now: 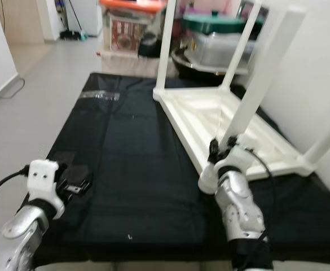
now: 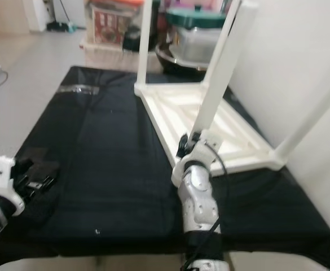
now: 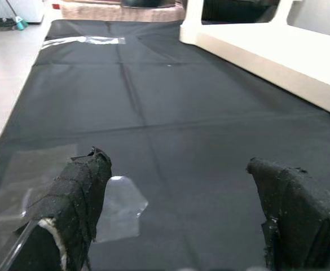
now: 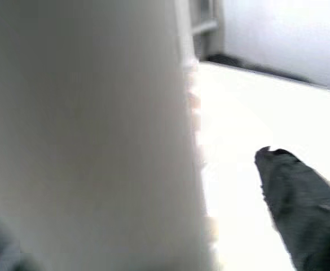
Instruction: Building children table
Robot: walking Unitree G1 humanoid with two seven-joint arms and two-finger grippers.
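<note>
Left eye view showed the white children's table (image 1: 221, 121) lying upside down on the black mat (image 1: 125, 164) at the right of the scene, its underside frame up and its legs pointing upward. The near leg (image 1: 260, 84) rose at a slant from the near left corner of the frame. The right claw (image 1: 221, 149) sat at the foot of that leg; in the right wrist view the leg (image 4: 97, 135) bulked close beside one black finger (image 4: 300, 197), but whether the claw was clamped on it or only set against it I could not tell.

The table looked like hard, smooth plastic: stiff, probably light, and slippery under the fingers. A hold low on the leg, near its socket, would likely give the best control, since a high hold would lever against the joint.

The left claw (image 3: 181, 214) hung released over the mat at the near left, grasping nothing, just by a clear plastic bag (image 3: 119, 203). Storage bins (image 1: 221, 39) stood at the far end.
</note>
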